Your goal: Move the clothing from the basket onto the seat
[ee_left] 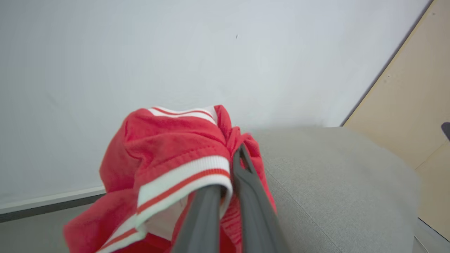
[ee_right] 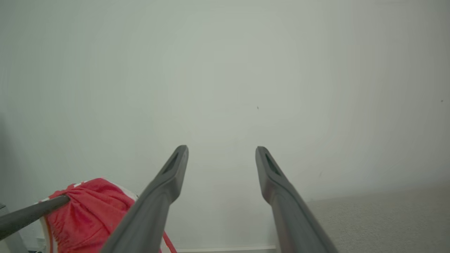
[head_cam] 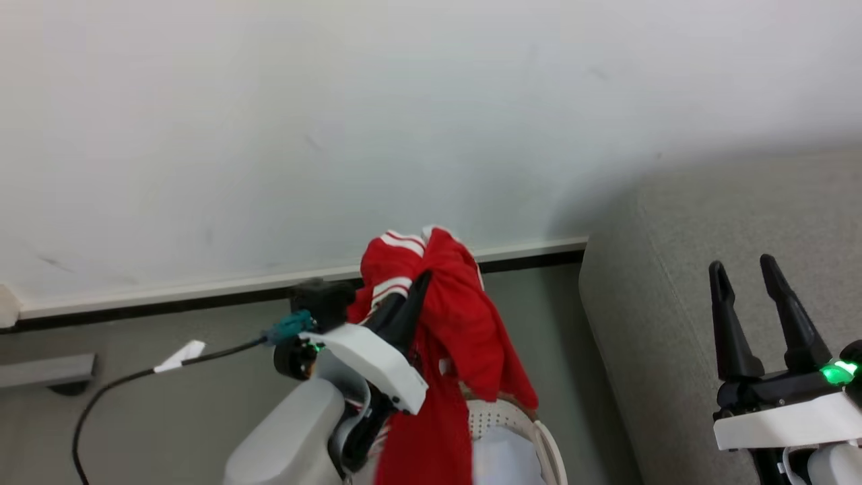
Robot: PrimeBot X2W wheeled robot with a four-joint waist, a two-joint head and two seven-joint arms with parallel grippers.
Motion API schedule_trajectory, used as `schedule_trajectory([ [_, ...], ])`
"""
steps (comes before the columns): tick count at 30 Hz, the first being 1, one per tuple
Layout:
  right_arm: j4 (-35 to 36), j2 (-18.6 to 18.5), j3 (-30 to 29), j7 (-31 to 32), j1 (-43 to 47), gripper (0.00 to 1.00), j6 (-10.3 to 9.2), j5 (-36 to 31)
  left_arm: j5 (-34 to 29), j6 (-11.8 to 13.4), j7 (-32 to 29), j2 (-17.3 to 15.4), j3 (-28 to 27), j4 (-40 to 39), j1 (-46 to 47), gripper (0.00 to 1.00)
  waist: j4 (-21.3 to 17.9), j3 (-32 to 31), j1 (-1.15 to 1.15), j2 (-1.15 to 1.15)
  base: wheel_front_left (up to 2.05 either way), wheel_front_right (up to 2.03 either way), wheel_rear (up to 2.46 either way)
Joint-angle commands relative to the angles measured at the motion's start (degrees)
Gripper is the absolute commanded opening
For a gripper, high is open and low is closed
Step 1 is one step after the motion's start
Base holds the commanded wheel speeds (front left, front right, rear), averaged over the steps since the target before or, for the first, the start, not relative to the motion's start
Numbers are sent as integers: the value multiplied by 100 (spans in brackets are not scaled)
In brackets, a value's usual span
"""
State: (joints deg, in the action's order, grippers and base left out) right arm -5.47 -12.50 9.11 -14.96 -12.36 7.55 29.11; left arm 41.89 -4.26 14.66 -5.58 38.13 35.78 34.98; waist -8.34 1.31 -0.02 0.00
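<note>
Roughly halfway: the left claw (head_cam: 423, 283) clenches the clothing (head_cam: 465, 316) above the basket (head_cam: 547, 448); the seat (head_cam: 673, 269), rightward, awaits it.

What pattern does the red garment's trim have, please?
Trim: white with a red stripe; left wrist view.

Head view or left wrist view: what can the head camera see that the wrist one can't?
The head view adds the basket with a pale cloth inside, the open right fingers and a black cable. The left wrist view adds a tan panel at its right edge. Both share the red clothing pinched in the shut left fingers, the grey seat and the white wall.
</note>
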Motion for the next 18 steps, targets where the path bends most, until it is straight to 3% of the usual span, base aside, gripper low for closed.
schedule_trajectory([
  [1,-9,-2,22,-17,85,100,-12,64,-53,34,-36,-68,-31,-183,13,0,16,-110,2,0,0,0,0],
  [10,-93,14,309,-17,275,100,-12,160,-113,425,-462,-336,-151,-1397,428,0,41,-294,2,0,0,0,0],
  [18,-134,23,617,-17,283,100,-12,222,-152,618,-807,-404,-163,-1856,732,0,-23,-338,2,0,0,0,0],
])
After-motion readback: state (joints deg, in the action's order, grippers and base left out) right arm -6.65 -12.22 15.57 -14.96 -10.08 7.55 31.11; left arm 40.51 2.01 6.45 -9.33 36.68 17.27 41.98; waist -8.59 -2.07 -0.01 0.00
